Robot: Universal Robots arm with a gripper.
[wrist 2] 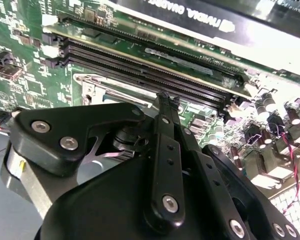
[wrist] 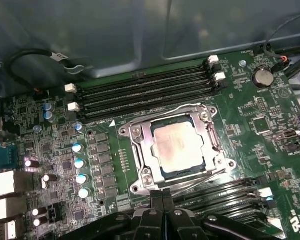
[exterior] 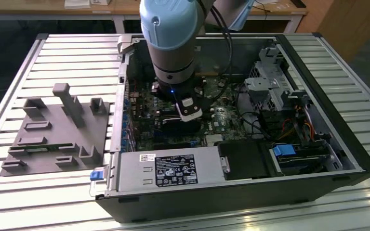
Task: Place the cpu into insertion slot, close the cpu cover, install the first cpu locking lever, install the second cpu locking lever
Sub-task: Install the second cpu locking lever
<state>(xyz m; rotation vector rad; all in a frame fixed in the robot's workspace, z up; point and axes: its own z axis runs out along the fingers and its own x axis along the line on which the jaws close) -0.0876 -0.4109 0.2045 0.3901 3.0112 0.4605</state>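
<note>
A dull silver-grey cpu is framed by a silver cpu cover; the circuit board is green, the gripper black.

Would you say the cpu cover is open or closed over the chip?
Closed: the cpu cover lies flat around the socket, and the cpu shows through its square window.

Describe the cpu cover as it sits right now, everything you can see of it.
In the first wrist view the cpu cover is a thin, bright silver metal frame plate with a square window. It lies flat over the insertion slot on the green circuit board, and the dull grey cpu shows through the window. Screws sit at its corners, thin wire levers run along its edges, and long black memory slots run beside it. The gripper is close to one edge.
</note>
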